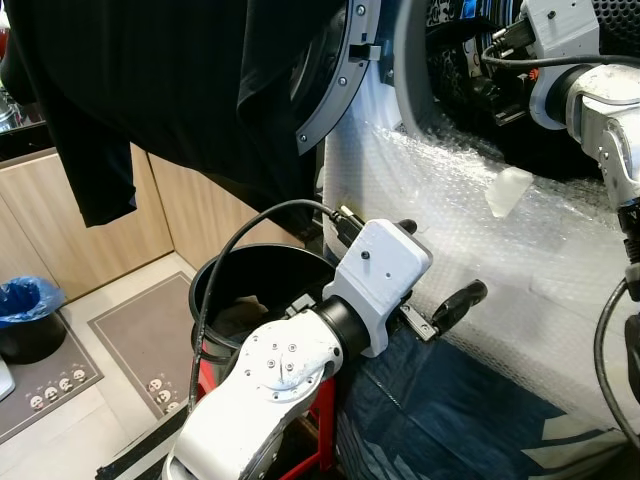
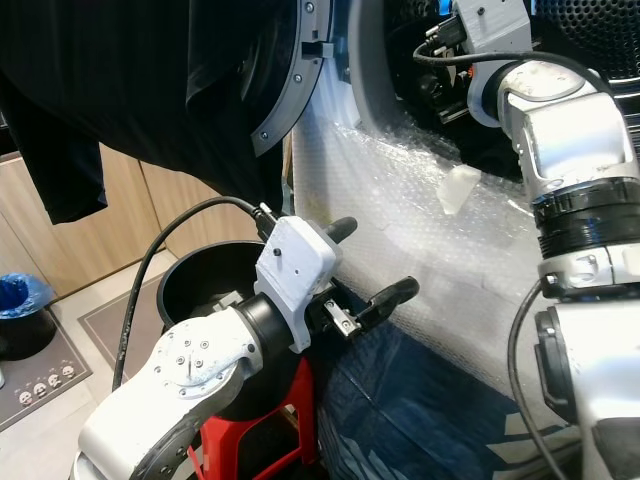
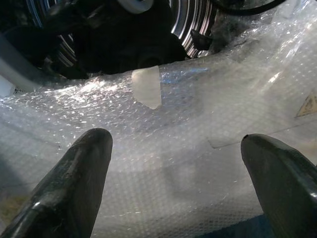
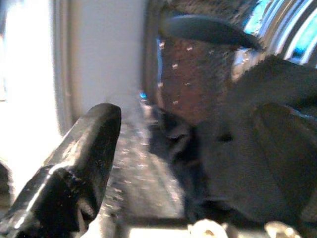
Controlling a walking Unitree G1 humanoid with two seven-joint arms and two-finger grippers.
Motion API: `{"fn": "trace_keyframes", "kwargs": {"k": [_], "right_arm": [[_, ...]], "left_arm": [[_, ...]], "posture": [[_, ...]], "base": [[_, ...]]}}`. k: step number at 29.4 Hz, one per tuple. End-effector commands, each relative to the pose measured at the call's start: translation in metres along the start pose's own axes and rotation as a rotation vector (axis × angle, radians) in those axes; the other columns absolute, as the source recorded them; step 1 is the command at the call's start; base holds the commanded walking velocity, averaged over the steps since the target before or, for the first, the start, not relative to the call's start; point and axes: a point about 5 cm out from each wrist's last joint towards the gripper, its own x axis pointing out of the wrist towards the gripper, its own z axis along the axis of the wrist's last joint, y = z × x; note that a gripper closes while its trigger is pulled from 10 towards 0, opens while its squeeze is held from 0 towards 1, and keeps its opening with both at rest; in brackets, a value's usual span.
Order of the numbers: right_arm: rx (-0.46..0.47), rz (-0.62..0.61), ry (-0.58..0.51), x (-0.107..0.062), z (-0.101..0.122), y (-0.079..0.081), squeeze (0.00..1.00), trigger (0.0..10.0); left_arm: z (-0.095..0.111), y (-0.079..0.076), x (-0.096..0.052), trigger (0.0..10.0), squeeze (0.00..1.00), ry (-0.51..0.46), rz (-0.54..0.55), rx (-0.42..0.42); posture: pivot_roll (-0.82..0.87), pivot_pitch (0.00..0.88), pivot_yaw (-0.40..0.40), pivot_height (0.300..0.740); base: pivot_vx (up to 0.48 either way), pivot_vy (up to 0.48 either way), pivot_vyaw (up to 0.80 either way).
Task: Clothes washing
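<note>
Inside washer drum (image 2: 420,70) | right tool (image 4: 193,148) open | dark garment (image 4: 247,148) crumpled

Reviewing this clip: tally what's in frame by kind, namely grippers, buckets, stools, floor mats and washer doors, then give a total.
Grippers: 2, left open by the bubble wrap, right open inside the drum.
Buckets: 1, black.
Stools: 1, red.
Floor mats: 2, both with skulls.
Washer doors: 1, open.
Total: 7.

No legible text or labels anywhere.
</note>
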Motion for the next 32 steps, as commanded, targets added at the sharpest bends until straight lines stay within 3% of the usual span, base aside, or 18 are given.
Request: {"fn": "trace_keyframes", "kwargs": {"k": [1,11,16,17,19,22,24,28,32], "right_arm": [[0.036,0.008,0.009,0.003,0.001,-0.001,0.00,10.0],[0.003,-0.156,0.102,0.006,-0.008,-0.014,0.00,10.0],[0.068,-0.394,0.121,-0.002,-0.015,-0.040,0.00,10.0],[0.068,-0.394,0.121,-0.002,-0.015,-0.040,0.00,10.0],[0.066,-0.543,0.102,-0.012,-0.013,-0.061,0.00,10.0],[0.069,-0.661,0.084,-0.020,-0.010,-0.074,0.00,10.0],[0.080,-0.691,0.077,-0.023,-0.008,-0.078,0.00,10.0],[0.144,-0.864,0.025,-0.044,0.002,-0.105,0.00,10.0],[0.145,-0.874,-0.010,-0.049,0.010,-0.109,0.00,10.0]], "left_arm": [[0.002,-0.003,-0.003,10.0,0.00,0.003,0.012,0.005],[0.003,-0.008,-0.007,10.0,0.00,0.019,0.048,-0.026],[0.001,-0.012,-0.011,10.0,0.00,0.032,0.069,-0.049],[0.001,-0.012,-0.011,10.0,0.00,0.032,0.069,-0.049],[0.001,-0.014,-0.013,10.0,0.00,0.043,0.078,-0.057],[0.001,-0.015,-0.015,10.0,0.00,0.053,0.083,-0.063],[0.001,-0.015,-0.016,10.0,0.00,0.054,0.084,-0.064],[0.001,-0.016,-0.017,10.0,0.00,0.062,0.083,-0.074],[0.001,-0.017,-0.018,10.0,0.00,0.065,0.081,-0.076]], "posture": [[0.01,0.024,-0.118,0.740],[0.04,0.088,-0.157,0.740],[0.06,0.106,-0.165,0.740],[0.06,0.106,-0.165,0.740],[0.07,0.113,-0.165,0.740],[0.07,0.115,-0.162,0.740],[0.07,0.116,-0.162,0.740],[0.07,0.114,-0.157,0.740],[0.07,0.109,-0.154,0.740]], "base": [[0.000,0.000,0.00],[0.000,0.000,0.00],[0.000,0.000,0.00],[0.000,0.000,0.00],[0.000,0.000,0.00],[0.000,0.000,0.00],[0.000,0.000,0.00],[0.000,0.000,0.00],[0.000,0.000,0.00]]}}
